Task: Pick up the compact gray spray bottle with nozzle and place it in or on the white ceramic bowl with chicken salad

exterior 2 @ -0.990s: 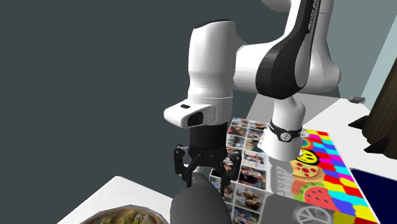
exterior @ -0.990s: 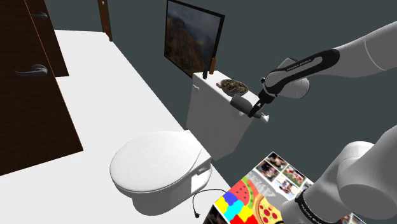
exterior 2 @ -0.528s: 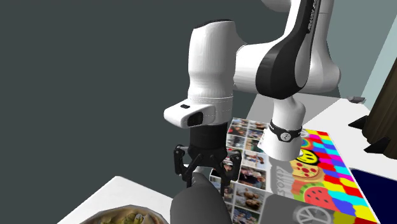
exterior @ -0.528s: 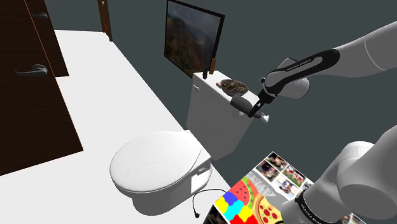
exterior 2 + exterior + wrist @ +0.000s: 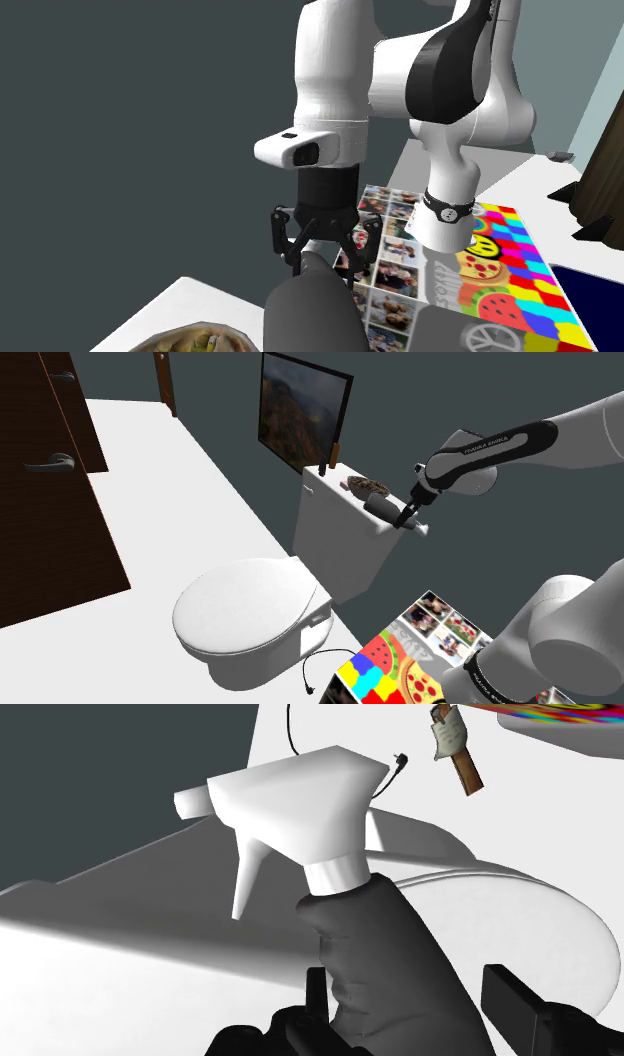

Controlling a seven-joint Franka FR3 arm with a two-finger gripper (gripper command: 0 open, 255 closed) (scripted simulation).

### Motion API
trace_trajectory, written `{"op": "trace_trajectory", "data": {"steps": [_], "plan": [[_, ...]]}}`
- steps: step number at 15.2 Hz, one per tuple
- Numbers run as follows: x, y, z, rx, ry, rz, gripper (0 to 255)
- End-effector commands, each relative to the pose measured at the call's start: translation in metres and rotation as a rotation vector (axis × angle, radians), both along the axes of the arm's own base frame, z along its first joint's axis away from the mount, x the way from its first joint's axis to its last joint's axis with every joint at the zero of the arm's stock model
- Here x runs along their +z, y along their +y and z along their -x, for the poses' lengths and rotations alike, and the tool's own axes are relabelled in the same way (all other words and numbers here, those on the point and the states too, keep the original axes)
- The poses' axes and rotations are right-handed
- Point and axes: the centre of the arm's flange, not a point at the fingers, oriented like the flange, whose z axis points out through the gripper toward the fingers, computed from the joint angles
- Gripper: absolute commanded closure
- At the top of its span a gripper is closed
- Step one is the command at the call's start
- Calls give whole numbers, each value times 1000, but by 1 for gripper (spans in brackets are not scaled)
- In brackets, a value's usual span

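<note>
Black fingers of the gripper (image 5: pixel 408 986) are clamped on the dark grey body of the spray bottle (image 5: pixel 385 939), whose white trigger head is pointed away from the hand. The bottle is held just over the white toilet tank (image 5: pixel 335 537), near the salad bowl (image 5: pixel 366 485) set on its lid.

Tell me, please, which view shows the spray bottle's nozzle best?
The wrist view: the white nozzle shows whole atop the gray spray bottle. The shoulder view shows it far off; the second exterior view, its dark body.
</note>
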Motion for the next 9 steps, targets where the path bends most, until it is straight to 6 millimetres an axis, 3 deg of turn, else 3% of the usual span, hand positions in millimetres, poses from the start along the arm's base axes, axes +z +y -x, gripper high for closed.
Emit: {"op": "trace_trajectory", "data": {"steps": [1, 9], "plan": [[11, 0, 0, -1, -1, 1, 255], [53, 0, 0, -1, -1, 1, 255]]}}
